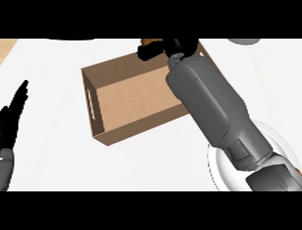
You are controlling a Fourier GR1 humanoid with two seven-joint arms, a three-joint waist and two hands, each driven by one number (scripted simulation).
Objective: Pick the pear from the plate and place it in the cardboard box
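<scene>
Where the counter [67, 170] comes closest to me, I see the plate [215, 168] near its near right corner, white and round, mostly covered by my right forearm, which crosses it on the way up. Only a strip of rim shows on the arm's left side and a paler arc on its right. I can't see anything lying on the part of the plate that is visible.

At the near left edge my left robot hand [6, 121] rests with its fingers straight and pointing up, relaxed, touching nothing.

Further out, about the middle of the counter, sits the box [124, 105], brown cardboard, open-topped and turned at an angle to the edges, with a slot in its left wall. My right forearm passes over the box's right side.

At the far edge, over the box's far right corner, I have my right robot hand [167, 46] with its fingers curled around the pear [152, 43]. Only a small orange-brown patch of the pear shows between the black fingers, above the box's far wall rather than down on its floor.
</scene>
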